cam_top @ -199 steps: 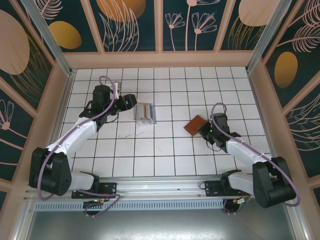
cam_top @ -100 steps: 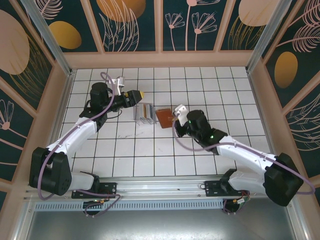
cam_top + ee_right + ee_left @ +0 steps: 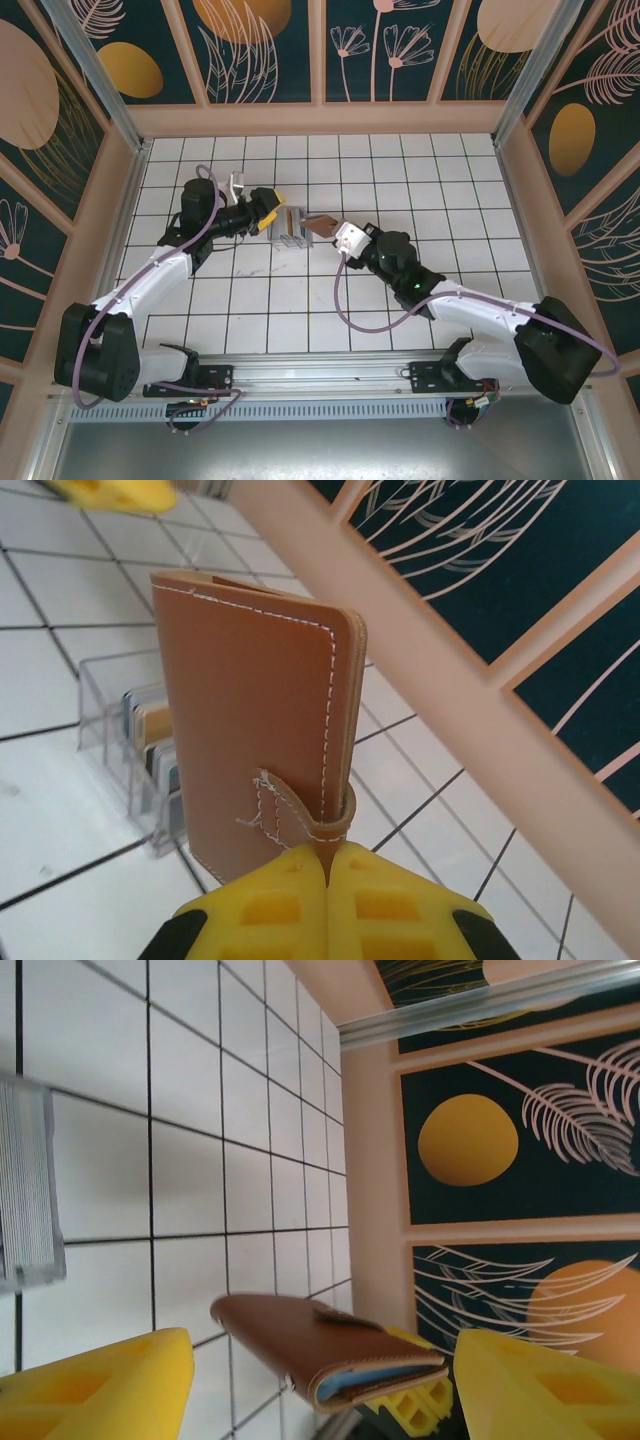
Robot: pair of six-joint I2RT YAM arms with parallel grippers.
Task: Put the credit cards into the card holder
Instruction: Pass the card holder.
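Right wrist view: my right gripper (image 3: pixel 327 865) is pinched tight on the strap edge of the card holder (image 3: pixel 260 730), holding it upright just beside the clear case (image 3: pixel 110 695). Inside that case stand the credit cards (image 3: pixel 150 730). On the case's far side, my left gripper (image 3: pixel 270 210) is spread wide.

No legible text or markings anywhere

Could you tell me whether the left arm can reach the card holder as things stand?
Probably yes: the open left gripper faces the card holder, held up by the right gripper, with the clear case off to one side.
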